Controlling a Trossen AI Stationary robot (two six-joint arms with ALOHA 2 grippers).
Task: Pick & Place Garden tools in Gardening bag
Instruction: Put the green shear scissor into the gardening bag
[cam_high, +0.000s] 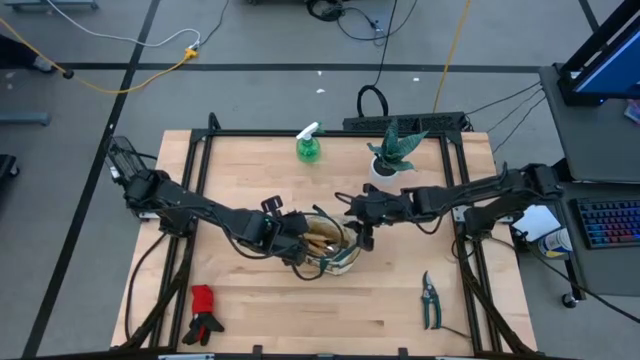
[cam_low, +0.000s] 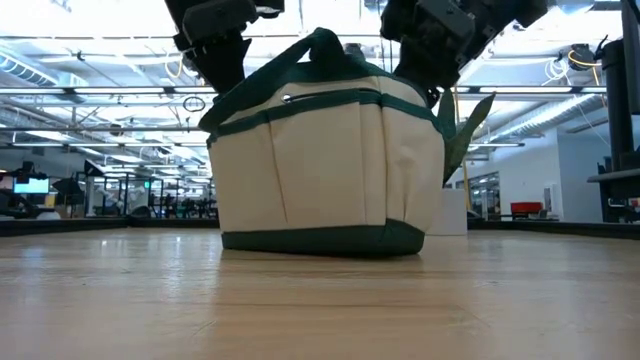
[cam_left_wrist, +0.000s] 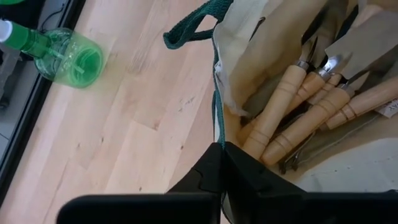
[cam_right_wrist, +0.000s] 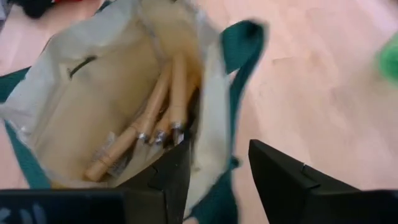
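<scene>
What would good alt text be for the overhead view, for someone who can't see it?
Seen from above, two dark robot arms meet over an open gardening bag holding wooden-handled tools at the middle of a wooden table. Still out on the table are a green spray bottle, red-and-black gloves, pruning shears and a potted plant.

The gardening bag (cam_high: 328, 243) sits near the middle of the worktop (cam_high: 260, 310), between the two arms. Inside it lie the wooden-handled tools (cam_left_wrist: 298, 106), side by side. The left gripper (cam_high: 293, 240) is at the bag's left rim and the right gripper (cam_high: 358, 222) at its right rim. Behind the bag, near the far edge, stands the spray bottle (cam_high: 308, 146), with the potted plant (cam_high: 393, 155) to its right. The gloves (cam_high: 204, 312) lie at the front left, the pruning shears (cam_high: 430, 299) at the front right.
</scene>
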